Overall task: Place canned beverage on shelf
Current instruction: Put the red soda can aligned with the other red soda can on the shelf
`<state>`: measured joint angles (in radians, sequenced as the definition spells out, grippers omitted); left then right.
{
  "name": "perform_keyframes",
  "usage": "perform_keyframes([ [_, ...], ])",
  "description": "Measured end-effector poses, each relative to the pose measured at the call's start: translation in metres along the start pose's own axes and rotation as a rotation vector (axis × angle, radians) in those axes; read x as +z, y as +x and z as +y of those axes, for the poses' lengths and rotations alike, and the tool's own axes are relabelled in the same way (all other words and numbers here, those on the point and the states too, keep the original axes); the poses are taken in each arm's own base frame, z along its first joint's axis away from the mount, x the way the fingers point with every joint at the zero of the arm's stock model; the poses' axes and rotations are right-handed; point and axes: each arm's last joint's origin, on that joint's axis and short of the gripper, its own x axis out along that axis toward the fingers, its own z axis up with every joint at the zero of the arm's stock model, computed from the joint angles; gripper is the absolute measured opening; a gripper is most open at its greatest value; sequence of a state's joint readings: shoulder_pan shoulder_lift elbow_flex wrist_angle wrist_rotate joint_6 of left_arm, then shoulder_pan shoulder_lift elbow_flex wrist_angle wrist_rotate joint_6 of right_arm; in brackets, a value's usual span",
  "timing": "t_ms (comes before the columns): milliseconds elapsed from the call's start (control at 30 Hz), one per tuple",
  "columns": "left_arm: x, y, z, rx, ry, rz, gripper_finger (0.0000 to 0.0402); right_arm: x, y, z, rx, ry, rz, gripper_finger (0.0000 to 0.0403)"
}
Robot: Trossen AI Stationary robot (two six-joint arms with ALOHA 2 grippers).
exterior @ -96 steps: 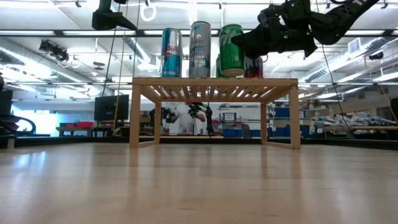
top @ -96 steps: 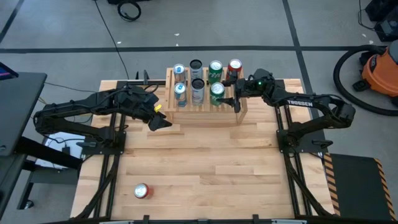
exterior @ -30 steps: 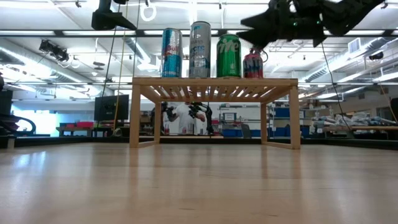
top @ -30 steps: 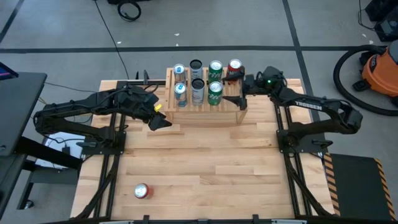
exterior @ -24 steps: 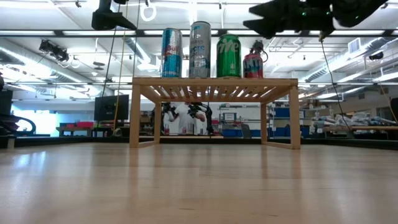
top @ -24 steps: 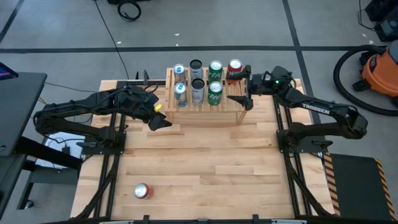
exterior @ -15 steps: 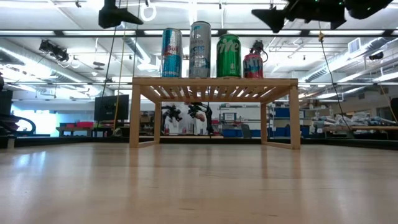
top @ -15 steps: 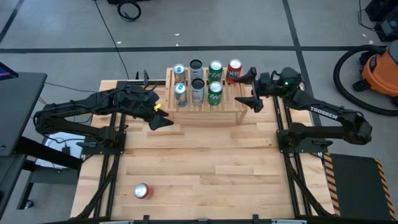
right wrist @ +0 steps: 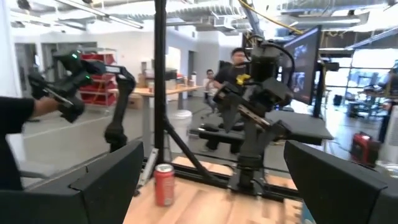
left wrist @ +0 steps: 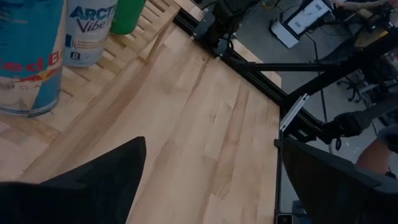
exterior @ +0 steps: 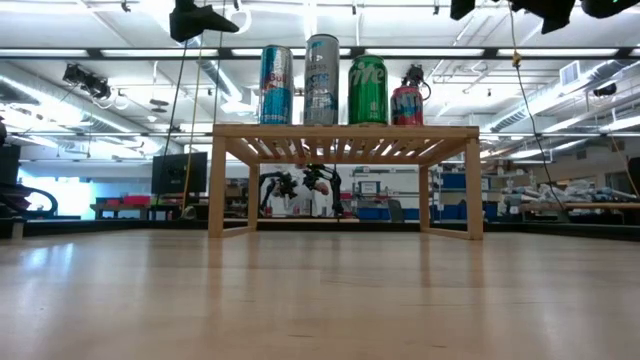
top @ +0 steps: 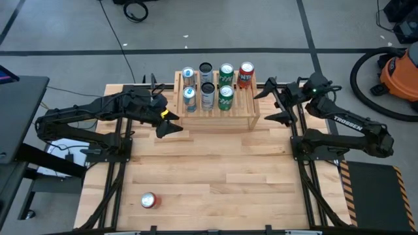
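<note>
The light-wood shelf [top: 215,103] stands at the table's far middle, its side boards on the table. Several cans stand upright on its slatted top: blue [top: 189,98], silver [top: 208,94], green [top: 226,96] and red [top: 246,73]; they also show in the low view [exterior: 367,90]. One red can [top: 149,200] stands alone on the table near the front left. My right gripper [top: 271,104] is open and empty, off the shelf's right end and above it. My left gripper [top: 164,114] is open and empty, beside the shelf's left end; its wrist view shows the blue can [left wrist: 28,56] close by.
Bare table lies in front of the shelf. The arm bases [top: 307,140] stand at the table's left and right sides. People and another robot arm [right wrist: 255,93] show in the room beyond the table. An orange vacuum [top: 398,72] stands on the floor at the far right.
My right gripper, open and empty, has drawn away from the shelf's right end toward the table's right edge and has risen. The front green can, tilted at my right gripper before, now stands upright on the shelf; the other cans there have stayed upright in place. My left gripper has shifted a little toward the shelf.
</note>
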<state>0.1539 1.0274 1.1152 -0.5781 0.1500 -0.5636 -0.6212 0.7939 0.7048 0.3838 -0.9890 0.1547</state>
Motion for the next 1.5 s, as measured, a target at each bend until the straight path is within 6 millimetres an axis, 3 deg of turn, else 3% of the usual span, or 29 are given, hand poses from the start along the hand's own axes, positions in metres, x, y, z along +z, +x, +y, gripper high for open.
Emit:
perform_keyframes([
  [500,0.004,0.000,-0.003,-0.046,-0.014,-0.036,0.0373,-0.005,0.005,-0.001,0.004,0.234,0.016,0.0398],
  [867,0.001,0.005,-0.010,-0.298,0.118,0.101,0.0373,-0.006,0.029,0.024,0.124,0.275,0.000,0.0398],
  [1067,0.000,0.013,-0.031,-0.550,0.300,0.110,0.0373,-0.005,0.046,0.044,0.140,0.254,-0.036,0.0398],
  [1500,-0.047,0.023,-0.044,-0.437,0.289,0.433,0.0373,-0.023,0.080,0.068,0.081,0.310,0.011,0.0398],
])
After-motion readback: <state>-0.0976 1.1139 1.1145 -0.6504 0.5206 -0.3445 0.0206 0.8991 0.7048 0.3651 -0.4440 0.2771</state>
